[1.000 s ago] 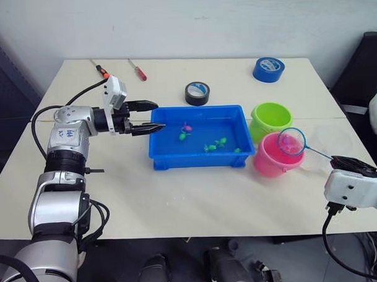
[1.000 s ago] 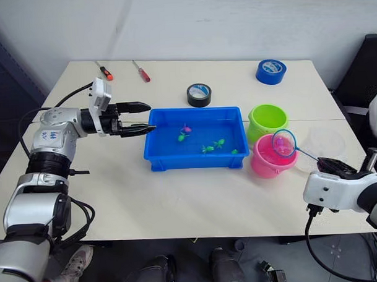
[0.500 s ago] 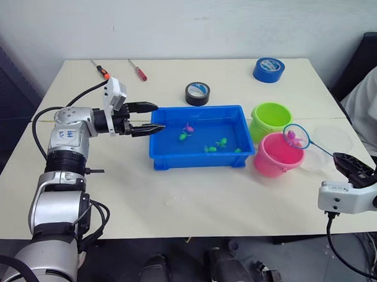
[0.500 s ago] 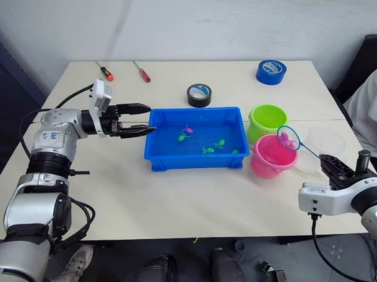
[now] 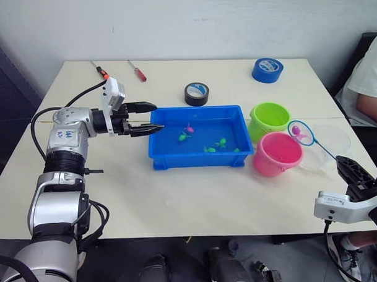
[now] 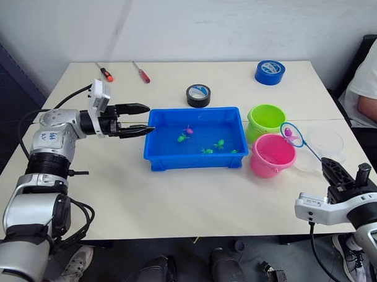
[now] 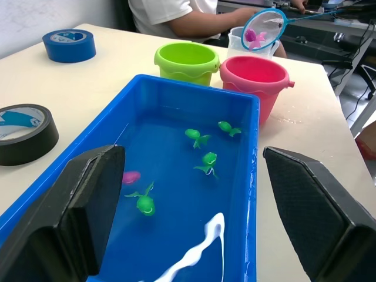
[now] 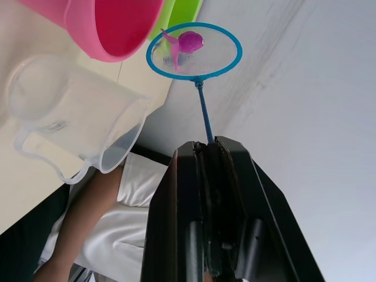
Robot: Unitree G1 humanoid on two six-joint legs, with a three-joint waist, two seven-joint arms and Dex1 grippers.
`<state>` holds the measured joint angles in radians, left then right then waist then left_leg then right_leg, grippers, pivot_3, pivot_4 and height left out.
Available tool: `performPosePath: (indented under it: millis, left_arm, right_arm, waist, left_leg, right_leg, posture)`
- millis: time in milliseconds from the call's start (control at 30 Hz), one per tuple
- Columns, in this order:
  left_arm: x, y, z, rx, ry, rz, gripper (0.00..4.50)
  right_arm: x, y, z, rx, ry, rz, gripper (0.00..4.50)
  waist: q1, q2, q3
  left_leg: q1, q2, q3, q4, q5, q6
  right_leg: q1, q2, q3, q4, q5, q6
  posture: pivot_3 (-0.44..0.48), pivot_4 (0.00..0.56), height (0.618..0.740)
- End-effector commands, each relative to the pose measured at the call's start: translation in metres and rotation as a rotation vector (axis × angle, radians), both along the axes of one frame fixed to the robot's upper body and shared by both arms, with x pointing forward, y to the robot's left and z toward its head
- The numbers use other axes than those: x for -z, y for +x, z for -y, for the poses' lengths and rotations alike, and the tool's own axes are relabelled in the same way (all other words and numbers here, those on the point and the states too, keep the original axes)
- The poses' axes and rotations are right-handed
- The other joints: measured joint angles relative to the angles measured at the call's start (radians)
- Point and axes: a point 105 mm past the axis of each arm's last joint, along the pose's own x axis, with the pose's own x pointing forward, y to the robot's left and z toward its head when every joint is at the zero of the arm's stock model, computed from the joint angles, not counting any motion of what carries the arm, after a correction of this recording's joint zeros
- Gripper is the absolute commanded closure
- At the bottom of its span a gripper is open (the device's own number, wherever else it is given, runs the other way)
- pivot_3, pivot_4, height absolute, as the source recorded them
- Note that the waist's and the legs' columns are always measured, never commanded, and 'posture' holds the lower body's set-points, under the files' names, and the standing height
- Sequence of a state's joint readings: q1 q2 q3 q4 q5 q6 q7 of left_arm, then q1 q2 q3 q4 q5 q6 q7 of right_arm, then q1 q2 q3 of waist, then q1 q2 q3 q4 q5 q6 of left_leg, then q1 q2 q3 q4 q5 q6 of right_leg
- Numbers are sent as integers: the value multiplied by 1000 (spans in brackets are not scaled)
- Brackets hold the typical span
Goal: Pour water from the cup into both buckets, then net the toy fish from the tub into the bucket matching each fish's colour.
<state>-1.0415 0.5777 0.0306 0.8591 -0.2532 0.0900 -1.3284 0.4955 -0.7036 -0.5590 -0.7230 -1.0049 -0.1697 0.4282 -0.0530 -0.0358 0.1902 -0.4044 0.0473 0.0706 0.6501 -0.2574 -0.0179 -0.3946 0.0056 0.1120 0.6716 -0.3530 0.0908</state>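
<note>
Left eye view: pale worktop (image 5: 178, 197). Blue tub (image 5: 201, 160) sits mid-worktop, water inside, several green toy fish (image 5: 210, 148) and one pink fish (image 5: 189, 129) in it. Left claw (image 5: 147, 118) is at the tub's left end, fingers spread apart, one above the rim, one at the rim; holding nothing. Lime green bucket (image 5: 271, 116) is just right of the tub, pink bucket (image 5: 277, 153) in front of it, the two touching or nearly so. Net (image 5: 300, 132) is held in the air just right of the pink bucket's rim, a pink fish in its hoop. Clear cup (image 5: 330, 142) stands behind the net, right of the buckets. Right claw (image 5: 357, 170) is at the worktop's right edge, near the net's thin handle.

Right eye view: same layout. Black tape roll (image 6: 198, 95) lies behind the tub, blue tape roll (image 6: 270, 71) far right rear, two screwdrivers (image 6: 139, 71) far left rear. A person's arm in a white sleeve (image 6: 369, 79) is at the right edge.

Left wrist view: both fingers wide apart either side of the tub, water and fish between them; buckets beyond the tub's far end, net above the cup.

Right wrist view: fingers clamped tight on the net handle; hoop with pink fish hangs beside the pink bucket's rim, cup close by.
</note>
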Motion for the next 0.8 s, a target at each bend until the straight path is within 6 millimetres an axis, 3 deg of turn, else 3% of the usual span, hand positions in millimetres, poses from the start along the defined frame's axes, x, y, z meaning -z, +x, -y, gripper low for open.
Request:
performPosePath:
  millis: [33, 400, 500, 667, 733, 800]
  left_arm:
    - [-10, -2, -5, -7, -11, 42, 378]
    - [-10, -2, -7, -14, -18, 46, 378]
    - [-10, -3, -11, -20, -18, 45, 378]
    - [-16, -5, -24, -66, -24, 53, 378]
    - [-15, -5, -32, -96, -11, 59, 378]
    - [-16, -5, -37, -122, -4, 64, 378]
  right_arm:
    - [-7, -4, -6, -24, -48, 40, 4500]
    - [-8, 1, -4, -32, -72, 63, 4500]
    - [-19, 7, -13, -66, 31, 100, 4500]
    - [-61, 35, -42, -188, 275, 131, 4500]
    - [-74, 50, -48, -213, 433, 116, 4500]
    - [-73, 63, -56, -229, 616, 27, 4500]
  waist:
    - [0, 0, 0]
    - [0, 0, 0]
    - [-3, 0, 0]
    - [-15, 0, 0]
    - [-15, 0, 0]
    - [-20, 0, 0]
  left_leg:
    - [0, 0, 0, 0, 0, 0]
    - [0, 0, 0, 1, 0, 0]
    - [1, 0, 0, 1, 0, 0]
    - [3, 1, 1, 3, 0, 0]
    - [3, 1, 0, 4, 1, -1]
    - [4, 2, -1, 4, 1, -1]
  right_leg:
    - [0, 0, 0, 0, 0, 0]
    - [0, 0, 0, 2, 0, 0]
    - [0, 0, 0, 2, 0, 0]
    - [0, 0, 1, 7, 0, 0]
    - [1, 0, 0, 8, 0, 0]
    - [1, 0, 0, 8, 0, -1]
  posture:
    - [0, 150, 734]
    - [0, 150, 734]
    - [0, 150, 734]
    - [0, 150, 734]
    - [0, 150, 734]
    - [0, 150, 734]
